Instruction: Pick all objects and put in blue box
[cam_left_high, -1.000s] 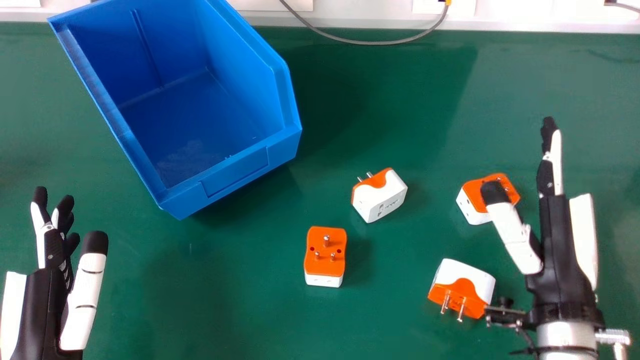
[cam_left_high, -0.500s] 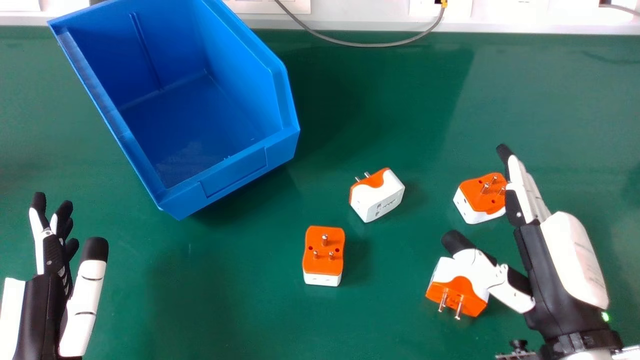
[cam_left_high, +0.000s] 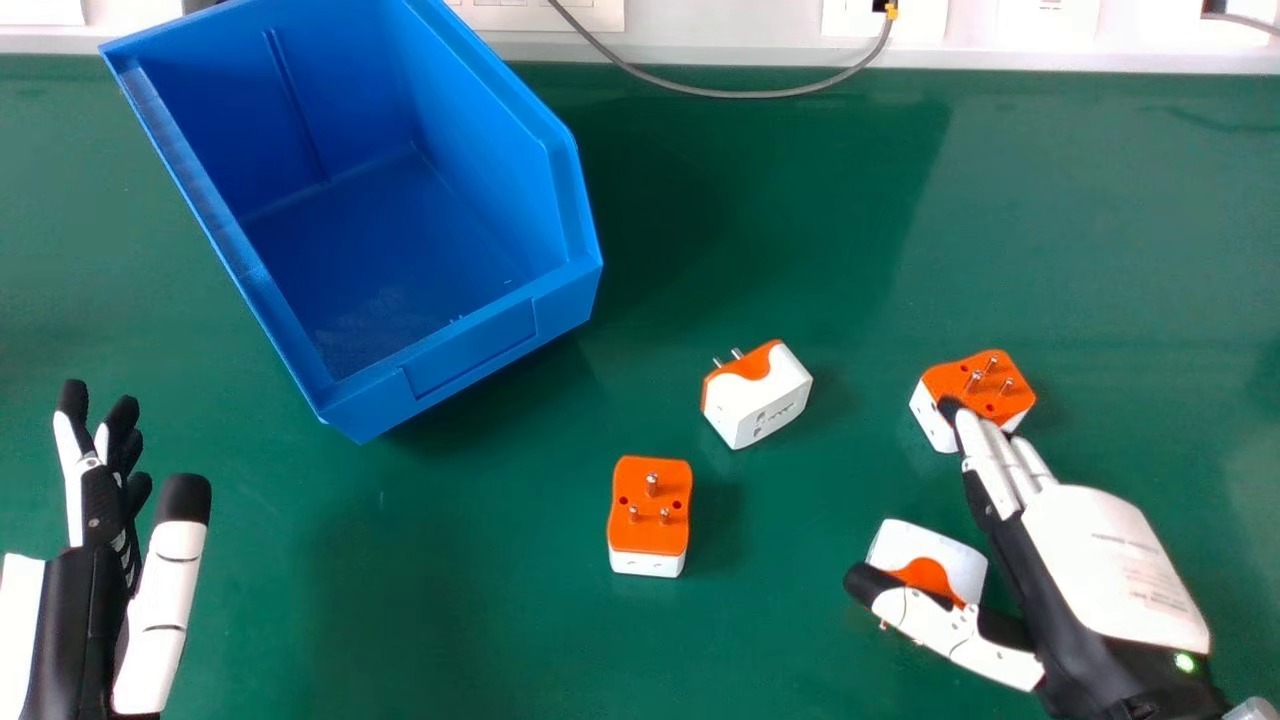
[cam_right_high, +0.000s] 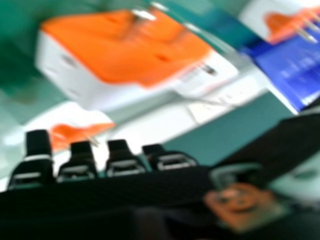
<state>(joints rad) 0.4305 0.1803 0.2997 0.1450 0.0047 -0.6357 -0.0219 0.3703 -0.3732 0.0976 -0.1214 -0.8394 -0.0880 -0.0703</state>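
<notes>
My right hand (cam_left_high: 1090, 560) is open at the right, palm down, its fingertips over the near edge of an orange and white adapter (cam_left_high: 975, 385). Its thumb crosses in front of a second adapter (cam_left_high: 930, 555), hiding part of it. Two more adapters stand mid-table, one (cam_left_high: 757, 400) pins toward the box, another (cam_left_high: 648, 515) pins up. The blue box (cam_left_high: 460, 345) is at the upper left, with no adapter inside. At the lower left my left hand (cam_left_high: 105, 570) is open and holds nothing. In the right hand view an adapter (cam_right_high: 130, 50) appears large beyond the right hand's fingertips (cam_right_high: 120, 159).
A grey cable (cam_left_high: 740, 94) hangs over the far edge of the green table (cam_left_high: 450, 640), along a pale strip with sockets. Open table lies between the left hand and the mid-table adapters.
My right hand has turned palm down and come lower, its fingertips now at the right adapter and its thumb over the near one. The left hand has barely moved.
</notes>
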